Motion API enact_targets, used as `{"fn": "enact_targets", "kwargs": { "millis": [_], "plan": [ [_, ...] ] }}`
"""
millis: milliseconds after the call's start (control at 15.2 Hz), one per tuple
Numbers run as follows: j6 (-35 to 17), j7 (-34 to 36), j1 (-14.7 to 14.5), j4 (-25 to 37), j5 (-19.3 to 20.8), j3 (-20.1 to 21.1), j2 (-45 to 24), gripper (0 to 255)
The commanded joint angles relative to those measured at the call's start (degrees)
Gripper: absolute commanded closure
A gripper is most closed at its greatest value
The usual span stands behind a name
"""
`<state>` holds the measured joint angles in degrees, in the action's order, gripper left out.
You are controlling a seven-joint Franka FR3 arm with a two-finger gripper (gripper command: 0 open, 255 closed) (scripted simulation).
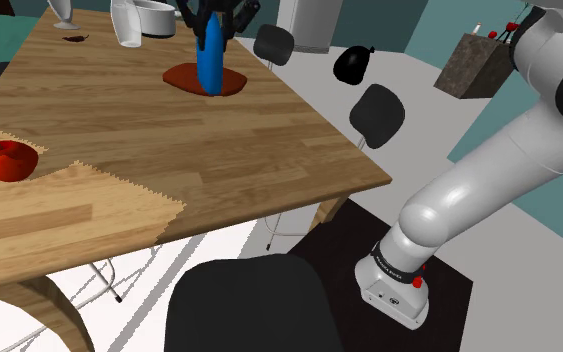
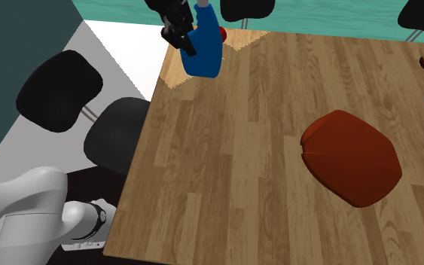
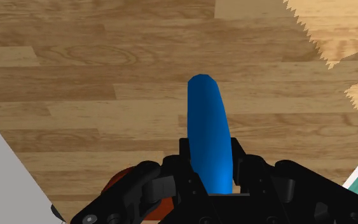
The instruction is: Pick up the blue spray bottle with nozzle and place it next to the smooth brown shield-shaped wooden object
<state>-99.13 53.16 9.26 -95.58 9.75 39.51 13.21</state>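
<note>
Wood-plank dining table [image 1: 119, 130], black chairs around. Pick part looks done: the gripper [image 1: 214, 14] has its jaws clamped on the blue spray bottle [image 1: 209, 60], held up off the tabletop, to one side of the brown shield-shaped piece [image 1: 181, 77]. Setting it down beside that is what's left, I'd say.

My gripper [image 3: 211, 160] is all black; the bottle [image 3: 208, 127] is plain bright blue. The shield-shaped object [image 2: 353, 158] is reddish brown. The table [image 1: 229, 150] shows warm plank grain, paler where sunlight falls on it, and the bowl [image 1: 6, 160] is glossy red.
</note>
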Motion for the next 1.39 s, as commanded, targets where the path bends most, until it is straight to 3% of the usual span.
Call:
{"fn": "enact_targets", "kwargs": {
  "millis": [0,792,1320],
  "plan": [
    [1.68,-0.04,0.11,2.22,0.42,0.32,-0.72,255],
    [12.78,0.54,0.16,18.12,5.29,3.73,-7.62,255],
    [22.71,2.17,-2.96,32.94,13.27,7.89,-16.11,255]
  ]
}}
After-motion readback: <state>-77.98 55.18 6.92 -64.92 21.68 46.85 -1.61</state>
